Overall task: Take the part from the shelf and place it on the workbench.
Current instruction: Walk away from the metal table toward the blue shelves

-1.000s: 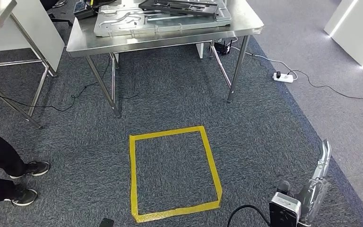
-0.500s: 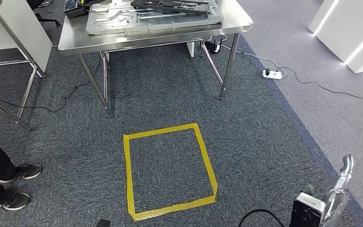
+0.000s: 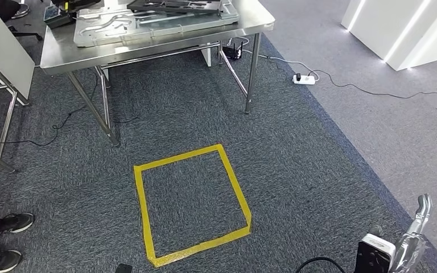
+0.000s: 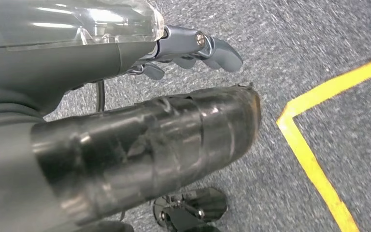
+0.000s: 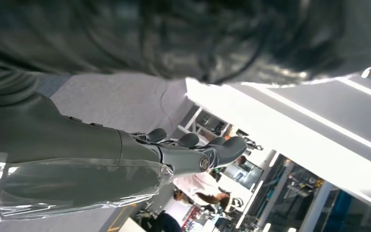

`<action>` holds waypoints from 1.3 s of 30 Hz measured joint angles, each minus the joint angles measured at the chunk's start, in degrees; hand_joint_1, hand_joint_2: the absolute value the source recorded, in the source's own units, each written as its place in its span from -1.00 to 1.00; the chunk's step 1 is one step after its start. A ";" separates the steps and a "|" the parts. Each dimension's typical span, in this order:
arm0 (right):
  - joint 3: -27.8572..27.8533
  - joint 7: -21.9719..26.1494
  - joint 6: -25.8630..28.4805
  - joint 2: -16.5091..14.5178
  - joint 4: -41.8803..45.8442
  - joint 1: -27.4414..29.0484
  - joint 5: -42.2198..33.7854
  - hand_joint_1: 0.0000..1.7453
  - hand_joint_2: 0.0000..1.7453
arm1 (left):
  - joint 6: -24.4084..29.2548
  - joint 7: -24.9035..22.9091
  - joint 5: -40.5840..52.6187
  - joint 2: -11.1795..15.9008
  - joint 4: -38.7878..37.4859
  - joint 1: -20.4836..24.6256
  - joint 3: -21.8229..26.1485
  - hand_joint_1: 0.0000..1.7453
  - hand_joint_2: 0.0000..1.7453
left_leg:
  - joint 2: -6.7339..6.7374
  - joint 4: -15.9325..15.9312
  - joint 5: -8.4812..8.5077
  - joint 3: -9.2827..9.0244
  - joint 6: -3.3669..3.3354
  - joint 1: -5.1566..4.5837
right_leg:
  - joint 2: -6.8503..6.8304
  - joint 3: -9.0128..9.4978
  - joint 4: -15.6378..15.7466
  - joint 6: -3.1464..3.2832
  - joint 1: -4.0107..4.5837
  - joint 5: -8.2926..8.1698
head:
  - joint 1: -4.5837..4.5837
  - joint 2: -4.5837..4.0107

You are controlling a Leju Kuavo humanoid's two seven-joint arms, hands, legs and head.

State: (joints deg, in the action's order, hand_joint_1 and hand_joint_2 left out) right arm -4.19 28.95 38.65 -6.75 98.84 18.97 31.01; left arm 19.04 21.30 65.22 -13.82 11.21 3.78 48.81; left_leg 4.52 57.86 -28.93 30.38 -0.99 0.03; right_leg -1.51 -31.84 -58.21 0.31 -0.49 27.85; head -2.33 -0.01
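Steel workbench (image 3: 165, 35) stands at the top of the head view, on grey carpet (image 3: 296, 170). On it lies a flat metal part (image 3: 148, 23) with a dark frame (image 3: 176, 5) on top. A yellow tape square (image 3: 190, 202) is marked on the carpet in front of the bench. A white power strip (image 3: 304, 79) with its cable lies on the floor to the right. Two black shoes (image 3: 3, 239) of a person are at the left edge.

The left hand (image 4: 193, 48) hangs over the carpet, fingers loosely apart, holding nothing. The right hand (image 5: 198, 152) also holds nothing, its fingers are stretched out and apart. A person in white (image 5: 198, 186) is far behind it.
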 joint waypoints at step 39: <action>-52.82 -17.52 -8.68 -4.90 -80.54 -19.19 4.44 -1.00 -1.00 | 0.59 -1.25 0.29 -0.32 0.00 -0.46 2.72 -1.00 -1.00 | -4.73 11.07 -5.63 3.22 0.11 0.13 | 5.38 -1.66 -0.27 1.14 0.09 -1.42 | 0.02 0.00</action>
State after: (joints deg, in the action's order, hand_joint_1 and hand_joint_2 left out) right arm -57.01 11.44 29.98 -11.64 18.29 -0.22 35.46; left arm 19.63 20.05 65.51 -14.14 11.21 3.32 51.53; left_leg -0.21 68.93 -34.56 33.60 -0.88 0.16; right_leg 3.87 -33.50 -58.48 1.46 -0.40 26.43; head -2.31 -0.01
